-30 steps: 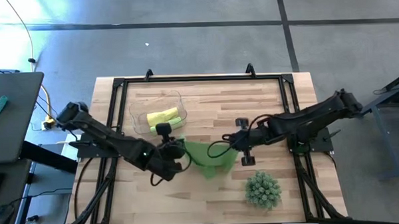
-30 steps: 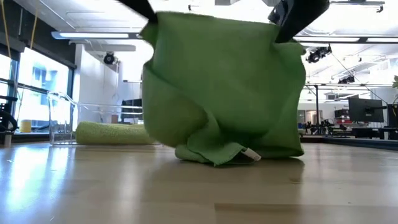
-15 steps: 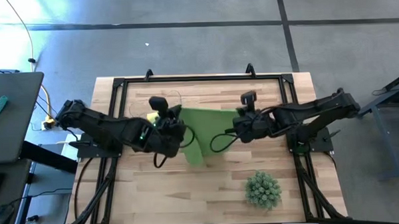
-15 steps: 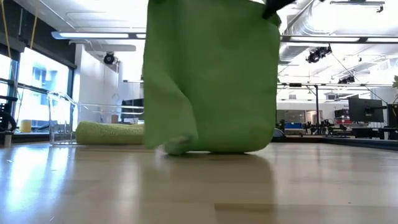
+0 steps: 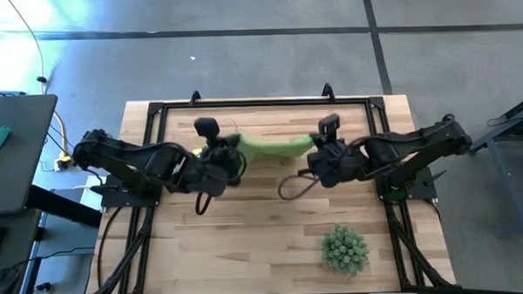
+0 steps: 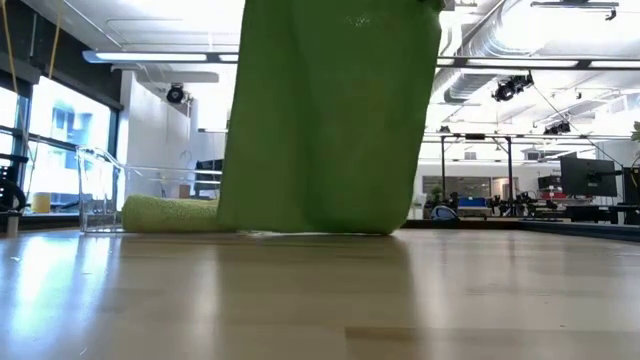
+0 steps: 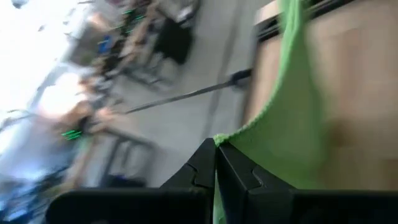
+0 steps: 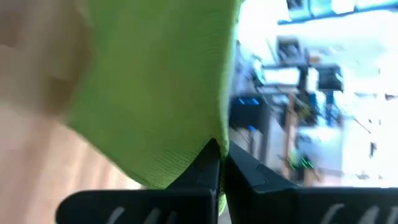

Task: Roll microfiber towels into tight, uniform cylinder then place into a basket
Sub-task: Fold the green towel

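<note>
- Wood planks make up the table [image 5: 274, 243], which sits on a grey floor.
- High view: the left tool [image 5: 230, 153] and the right tool [image 5: 317, 154] hold up a lime green towel [image 5: 275, 146] between them, over the far half of the table. Each tool is pinched tight on a top corner. From above the towel looks like a thin strip, so it hangs straight down. The basket [image 5: 181, 151] is mostly hidden under the left arm. A spiky plant [image 5: 344, 249] sits near the front, well apart.
- Low view: the towel [image 6: 330, 120] hangs flat like a curtain. Its bottom edge just touches the table. Behind it a rolled green towel [image 6: 170, 213] lies in the clear basket [image 6: 95, 190].
- Left wrist view: the left tool [image 7: 216, 158] is clenched on the towel's edge [image 7: 280, 130].
- Right wrist view: the right tool [image 8: 219, 163] is clenched on the other corner [image 8: 155, 93].
- How it handles: I think the towel is light, soft and floppy. It will sag and fold if one corner slips. The corners are good places to hold it, because then it hangs flat.
- What changed: a second ago the towel was already held up by both tools, but crumpled and trailing on the table, near the middle. Now the tools have lifted it higher, moved it back and pulled it wide and smooth.
</note>
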Robot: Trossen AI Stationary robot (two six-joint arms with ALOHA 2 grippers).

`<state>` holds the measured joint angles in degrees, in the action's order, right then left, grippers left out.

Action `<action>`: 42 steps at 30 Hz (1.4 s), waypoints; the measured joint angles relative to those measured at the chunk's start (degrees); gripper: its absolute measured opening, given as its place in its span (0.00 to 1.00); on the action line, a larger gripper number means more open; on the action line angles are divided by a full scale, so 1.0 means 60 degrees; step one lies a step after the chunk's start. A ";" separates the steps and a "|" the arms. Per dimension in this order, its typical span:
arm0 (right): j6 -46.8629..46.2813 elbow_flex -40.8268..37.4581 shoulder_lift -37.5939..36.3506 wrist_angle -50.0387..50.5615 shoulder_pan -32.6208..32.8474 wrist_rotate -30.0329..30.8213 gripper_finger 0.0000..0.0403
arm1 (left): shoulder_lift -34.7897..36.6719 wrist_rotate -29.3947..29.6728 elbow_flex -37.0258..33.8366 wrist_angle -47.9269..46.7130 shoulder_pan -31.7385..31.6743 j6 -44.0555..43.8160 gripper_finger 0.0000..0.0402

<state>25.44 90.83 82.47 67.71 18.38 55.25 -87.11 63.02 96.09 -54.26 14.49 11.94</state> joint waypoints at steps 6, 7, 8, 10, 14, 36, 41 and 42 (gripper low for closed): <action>-0.0669 0.0000 -0.0014 -0.0097 0.0677 -0.1533 0.00 | -0.0004 -0.1471 -0.0002 -0.0069 0.0986 -0.0848 0.00; -0.0640 0.0000 -0.0021 -0.0097 0.0722 -0.1991 0.00 | -0.0004 -0.1462 -0.0002 -0.0077 0.1104 -0.0851 0.00; -0.0576 0.0000 -0.0021 -0.0097 0.0745 -0.2440 0.00 | -0.0004 -0.1389 -0.0002 -0.0100 0.1197 -0.0824 0.00; -0.0417 -0.0004 -0.0016 -0.0101 0.0656 -0.3049 0.00 | -0.0004 -0.1170 -0.0002 -0.0341 0.1252 -0.0789 0.00; 0.0019 -0.0004 0.0019 -0.0139 0.0056 -0.2730 0.00 | -0.0004 -0.0715 -0.0002 -0.1424 0.0926 -0.1150 0.00; 0.4142 -0.0007 0.0019 -0.3402 -0.1529 -0.0775 0.00 | 0.0084 0.1016 0.0810 -0.3213 -0.0286 -0.0920 0.00; 0.1338 -0.0103 0.0019 -0.2159 -0.0501 -0.2537 0.00 | -0.0038 -0.1878 0.0815 -0.3363 0.0579 -0.2709 0.00; 0.0841 -0.0192 0.0019 -0.1976 -0.0260 -0.3042 0.00 | -0.0168 -0.2574 0.0817 -0.3359 0.0752 -0.3080 0.00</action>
<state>30.48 89.67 82.59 55.86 16.82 37.00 -88.12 47.57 100.99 -74.41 19.00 -6.55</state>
